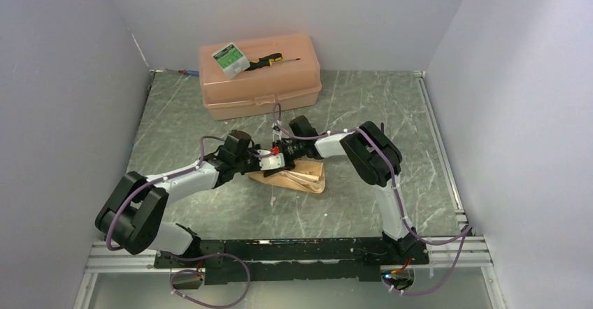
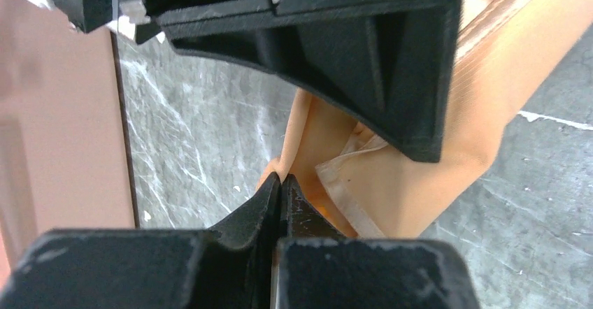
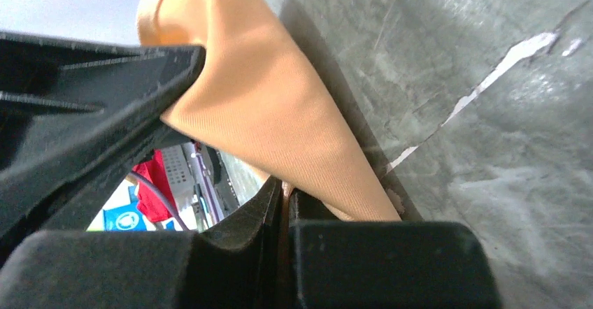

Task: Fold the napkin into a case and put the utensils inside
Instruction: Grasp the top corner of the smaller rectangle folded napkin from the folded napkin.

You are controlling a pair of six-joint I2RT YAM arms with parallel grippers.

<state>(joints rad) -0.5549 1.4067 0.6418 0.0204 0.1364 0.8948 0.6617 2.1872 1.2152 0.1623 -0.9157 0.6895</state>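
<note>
Napkin (image 1: 302,178) of peach-orange cloth lies bunched and partly folded near the middle of the grey marbled table (image 1: 210,113), where two robot arms meet over its left end. Seen from overhead, the left gripper (image 1: 264,169) reaches in from the left and the right gripper (image 1: 285,161) reaches in from the right. Their heads sit just beside each other above the cloth.

From the left wrist camera, the left gripper (image 2: 281,183) has its jaws pressed together, with a fold of the cloth's edge caught at the tips. The napkin (image 2: 419,148) rises behind them in a lifted band, a pale hemmed layer showing underneath. The black body of the other gripper crosses the top of that view, close above.

From the right wrist camera, the right gripper (image 3: 285,190) is likewise clamped. A smooth sheet of the napkin (image 3: 266,99) runs out from between its fingertips, up and to the left, and drapes over a black finger of the other gripper. Beneath it the cloth's lower edge lies close to the table.

At the far edge of the table stands a rigid peach plastic box (image 1: 280,85), well apart from the cloth. On its lid rest a black-and-yellow-handled screwdriver (image 1: 273,60) and, just beside it, a small green-and-white pack (image 1: 231,59).
</note>
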